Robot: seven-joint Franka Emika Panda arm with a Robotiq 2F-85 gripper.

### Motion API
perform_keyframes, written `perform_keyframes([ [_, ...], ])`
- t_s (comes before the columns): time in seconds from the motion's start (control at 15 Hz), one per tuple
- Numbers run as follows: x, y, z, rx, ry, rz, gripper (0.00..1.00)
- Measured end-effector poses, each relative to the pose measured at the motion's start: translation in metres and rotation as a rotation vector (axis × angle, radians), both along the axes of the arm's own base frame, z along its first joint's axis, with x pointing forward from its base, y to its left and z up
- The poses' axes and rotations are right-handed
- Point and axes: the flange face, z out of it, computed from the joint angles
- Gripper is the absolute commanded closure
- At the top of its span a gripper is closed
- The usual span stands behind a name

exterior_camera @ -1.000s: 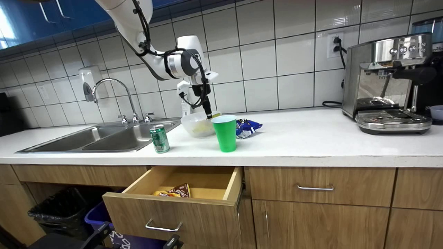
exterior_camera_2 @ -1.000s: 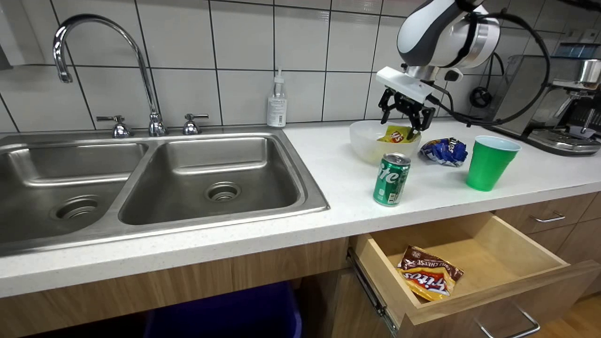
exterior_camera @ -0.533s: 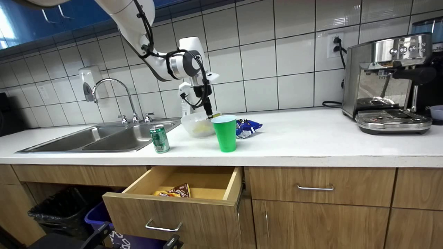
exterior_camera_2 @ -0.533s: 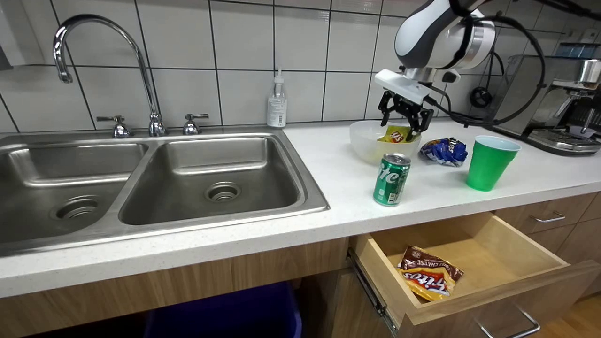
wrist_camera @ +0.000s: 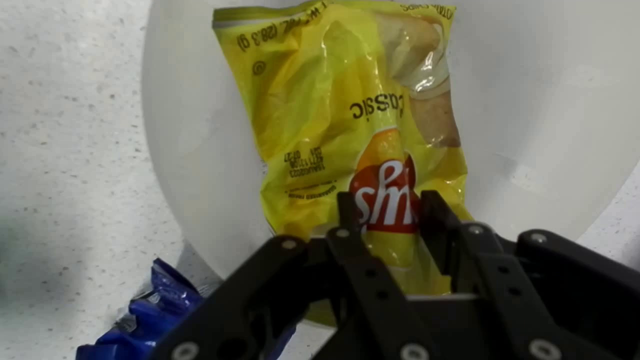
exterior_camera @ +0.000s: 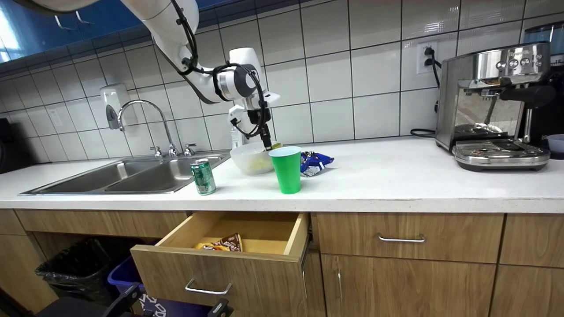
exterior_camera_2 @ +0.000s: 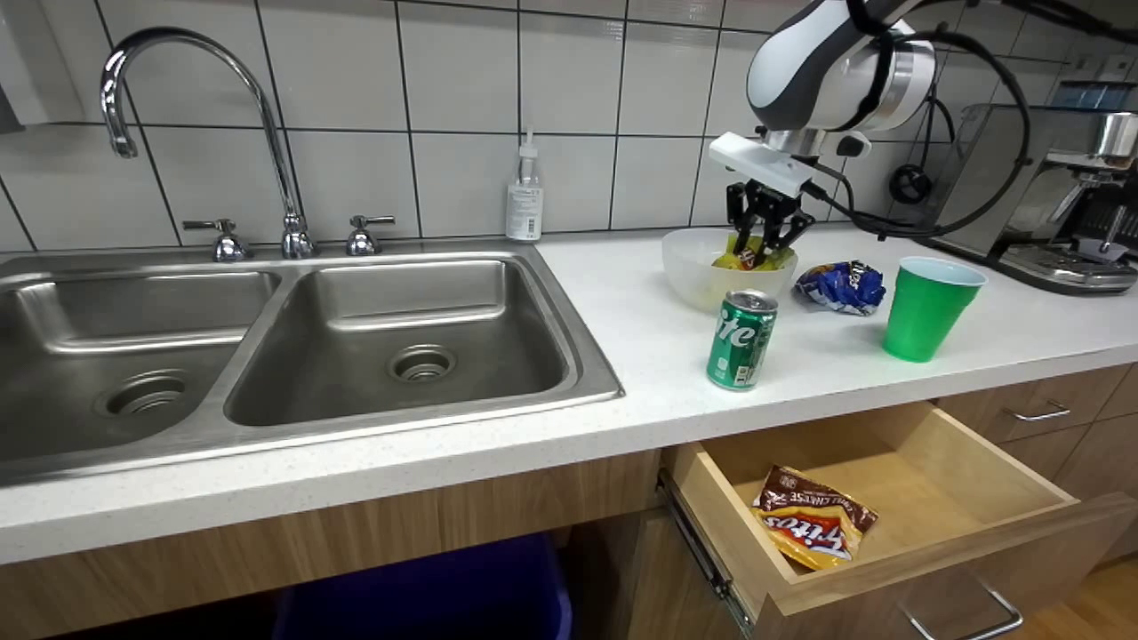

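My gripper (wrist_camera: pixel 387 206) reaches down into a translucent white bowl (exterior_camera_2: pixel 686 277) on the counter. Between its fingertips the lower part of a yellow chip bag (wrist_camera: pixel 310 115) is bunched up, its red logo folded in at both sides. The jaws stand partly closed, one against each side of that fold. In an exterior view the bag (exterior_camera_2: pixel 727 262) pokes up over the bowl's rim, crumpled about the fingers. A crumpled blue bag (exterior_camera_2: pixel 843 286) lies on the counter beside the bowl; the wrist view shows that blue bag (wrist_camera: pixel 145 320) partly behind the gripper.
A green can (exterior_camera_2: pixel 742 342) and a green cup (exterior_camera: pixel 286 171) stand in front of the bowl. Below, a pulled-out drawer (exterior_camera_2: pixel 973 498) holds a brown and orange snack bag (exterior_camera_2: pixel 811 520). A double sink (exterior_camera_2: pixel 422 307) and a coffee machine (exterior_camera: pixel 489 105) flank this area.
The fingers have drawn together on the yellow bag, which has crumpled between them. The arm has shifted only slightly; the bowl, can, cup and blue bag have stayed put.
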Motion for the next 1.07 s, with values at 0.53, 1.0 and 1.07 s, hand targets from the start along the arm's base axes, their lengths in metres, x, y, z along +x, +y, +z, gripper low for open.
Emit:
perform_keyframes([
  [0.53, 0.001, 0.000, 0.001, -0.004, 0.005, -0.005, 1.00],
  [1.0, 0.002, 0.008, 0.014, 0.002, -0.013, 0.006, 1.00],
  [1.07, 0.002, 0.010, 0.020, 0.004, -0.022, 0.009, 1.00],
])
